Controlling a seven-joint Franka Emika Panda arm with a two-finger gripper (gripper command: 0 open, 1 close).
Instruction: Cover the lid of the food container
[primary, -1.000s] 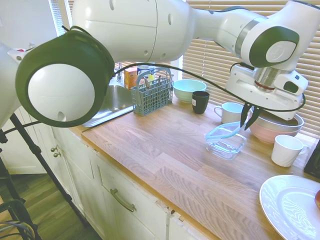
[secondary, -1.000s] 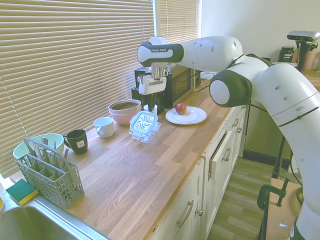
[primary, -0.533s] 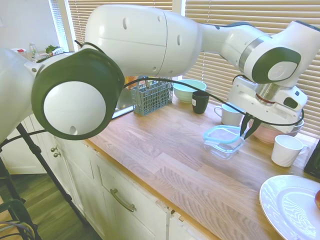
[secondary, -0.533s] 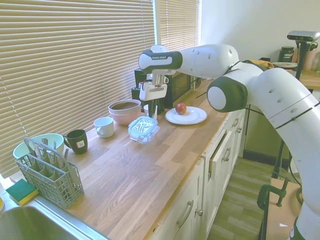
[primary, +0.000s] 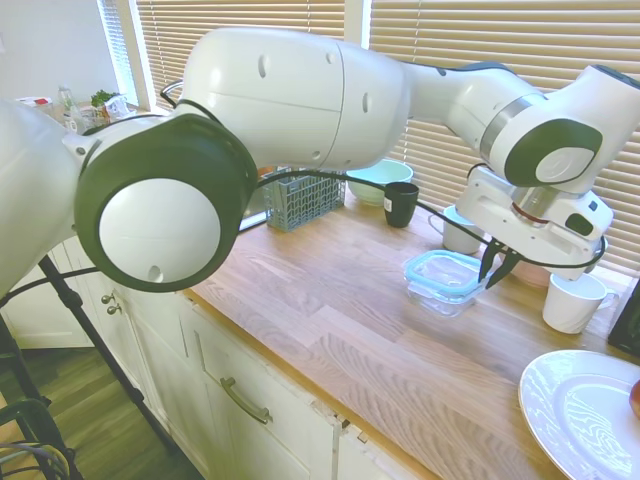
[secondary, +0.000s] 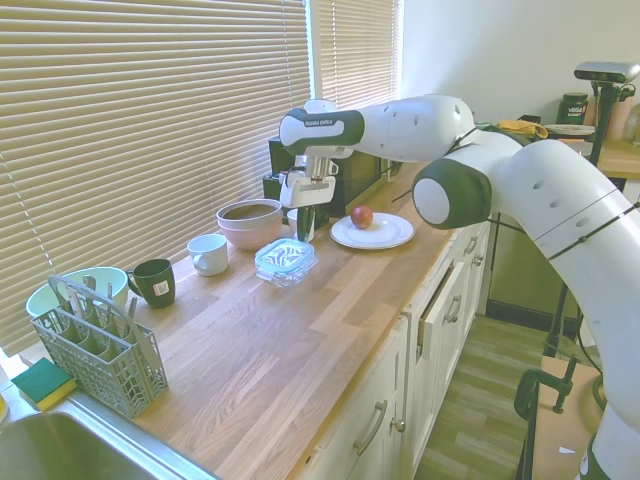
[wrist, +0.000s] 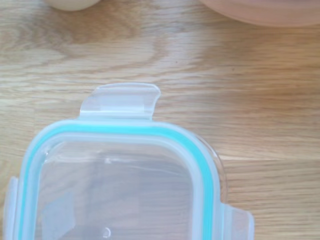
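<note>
The lid (primary: 440, 270), clear with a teal rim, lies flat on top of the food container (primary: 446, 298), a shallow clear dish on the wooden counter (primary: 330, 320). My gripper (primary: 495, 272) stands at the lid's right edge, its fingers close together and pinching that edge. From the other side the lid (secondary: 284, 255) covers the food container (secondary: 286, 273), with the gripper (secondary: 304, 228) just behind it. The wrist view shows two corners of the lid (wrist: 120, 175) and three snap tabs (wrist: 121, 100) from close by.
A pink bowl (secondary: 250, 222) and a white mug (primary: 572, 300) stand close behind and beside the gripper. Another white mug (secondary: 209, 253), a black mug (primary: 401, 203), a mint bowl (primary: 378, 178) and a cutlery basket (primary: 305, 195) lie further left. A white plate (secondary: 372, 231) holds an apple (secondary: 362, 216).
The lid, tilted and raised at one edge a second ago, has come down flat onto the food container. My gripper has sunk with it.
</note>
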